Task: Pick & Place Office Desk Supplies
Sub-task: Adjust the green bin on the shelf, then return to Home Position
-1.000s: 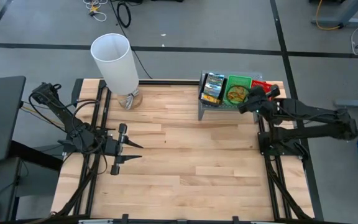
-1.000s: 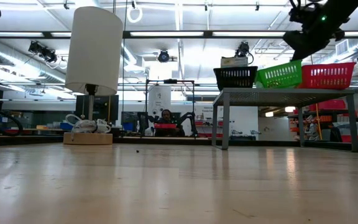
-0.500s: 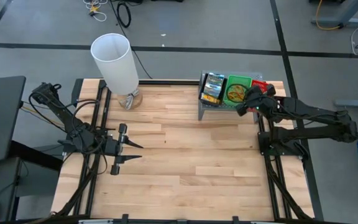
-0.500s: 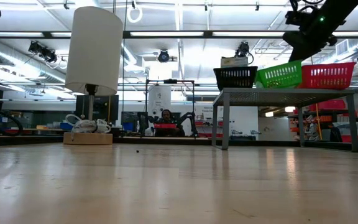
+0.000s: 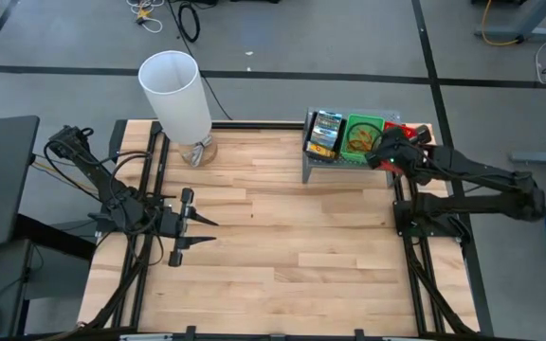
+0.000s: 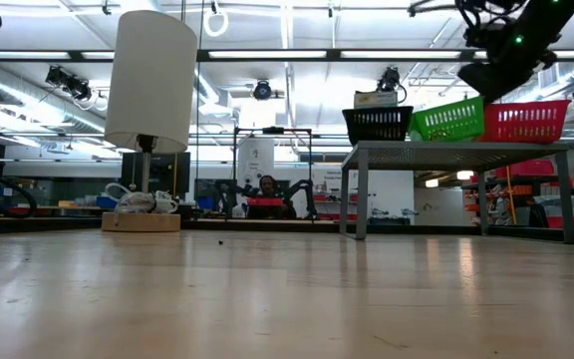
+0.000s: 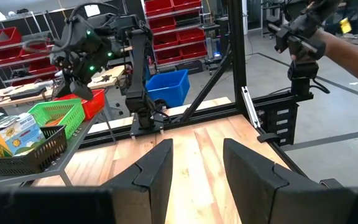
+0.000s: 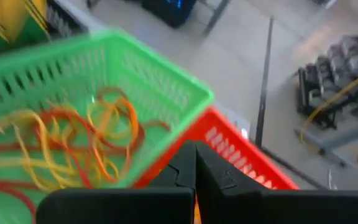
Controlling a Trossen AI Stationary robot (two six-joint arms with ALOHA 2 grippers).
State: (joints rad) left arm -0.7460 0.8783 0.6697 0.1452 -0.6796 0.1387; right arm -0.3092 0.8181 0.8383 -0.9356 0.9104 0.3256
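Counter (image 5: 282, 246): pale wood planks, dark rails down both long sides. The middle and near portions are bare; all items sit along the far edge.

Far left corner: tall white cylinder (image 5: 176, 95) on a small stand.

Far right corner: grey metal riser (image 6: 461, 150), holding three trays in a row. Black tray (image 5: 325, 134) with crayon boxes (image 7: 8, 134); green tray (image 5: 360, 135) with a tangle of orange, red and yellow loop bands (image 8: 73, 140); red tray (image 6: 524, 120) outermost, touching the green one.

Right tool (image 8: 194, 165): above the trays, at the seam where green meets red. Fingers pressed together, nothing between them; touching no tray as far as can be told.

Left tool (image 5: 197, 230): high over the counter near the left rail, well apart from the riser. Fingers (image 7: 151, 171) stand partly apart and empty.

View notes: the overhead picture hides most of the red tray under the right arm; the low picture shows its full side wall. Only the right wrist picture shows the bands singly. The left wrist picture alone shows a person's arm (image 7: 353, 53) beyond the counter.
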